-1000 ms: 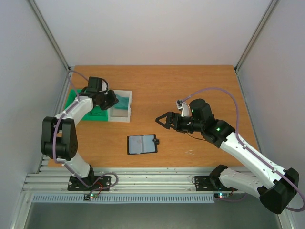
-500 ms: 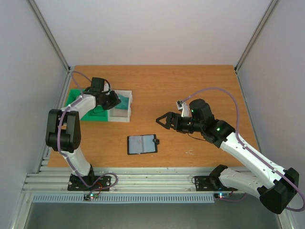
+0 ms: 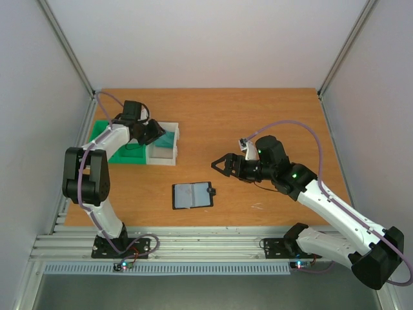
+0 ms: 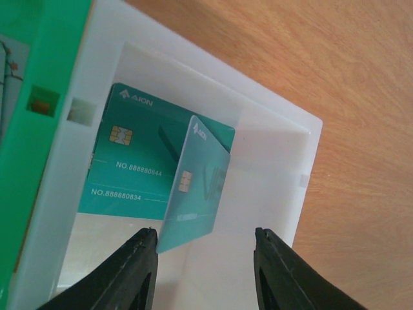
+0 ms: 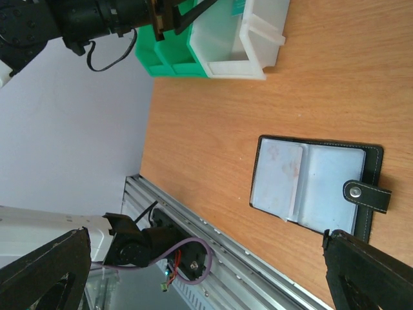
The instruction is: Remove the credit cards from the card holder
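Nearly done, apparently: three credit cards (image 4: 129, 161) sit in white tray (image 4: 284, 161); left gripper (image 4: 203, 236) fingers parted, pinching nothing; right gripper (image 3: 219, 166) spread, empty; card holder (image 5: 316, 177) pockets look emptied.

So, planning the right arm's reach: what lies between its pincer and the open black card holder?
Nothing: in the top view only bare wooden tabletop separates the right pincer from the black fold-over card holder.
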{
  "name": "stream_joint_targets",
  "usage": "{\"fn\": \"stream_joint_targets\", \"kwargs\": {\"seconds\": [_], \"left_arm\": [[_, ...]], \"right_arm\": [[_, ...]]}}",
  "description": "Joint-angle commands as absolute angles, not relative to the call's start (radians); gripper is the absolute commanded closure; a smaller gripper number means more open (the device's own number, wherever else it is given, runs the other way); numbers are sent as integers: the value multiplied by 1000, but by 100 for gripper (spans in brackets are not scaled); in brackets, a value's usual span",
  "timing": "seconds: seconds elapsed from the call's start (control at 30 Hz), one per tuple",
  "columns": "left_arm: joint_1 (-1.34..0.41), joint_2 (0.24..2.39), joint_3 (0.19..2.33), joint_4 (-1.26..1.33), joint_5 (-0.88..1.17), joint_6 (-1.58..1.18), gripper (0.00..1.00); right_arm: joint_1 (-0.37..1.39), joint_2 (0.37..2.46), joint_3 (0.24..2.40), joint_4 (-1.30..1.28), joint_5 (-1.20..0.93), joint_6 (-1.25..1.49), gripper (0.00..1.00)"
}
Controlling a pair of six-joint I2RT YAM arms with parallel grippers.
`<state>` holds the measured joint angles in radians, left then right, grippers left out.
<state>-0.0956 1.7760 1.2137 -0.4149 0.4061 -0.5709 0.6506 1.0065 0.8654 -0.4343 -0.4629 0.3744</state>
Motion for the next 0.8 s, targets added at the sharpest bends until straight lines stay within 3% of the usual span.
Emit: {"fn": "stream_joint_targets", "kwargs": {"seconds": [0.0, 0.47, 0.77], "left_arm": [[-92, 1786, 1276, -456, 367, -546, 56], [-92, 1683, 1315, -614, 339, -484, 42], [-92, 1590, 1238, -736, 548, -464, 43]], "right_arm": [[647, 991, 874, -432, -466, 383, 2], [647, 971, 826, -455, -405, 436, 1], [650, 1020, 787, -385, -474, 468, 6]]}}
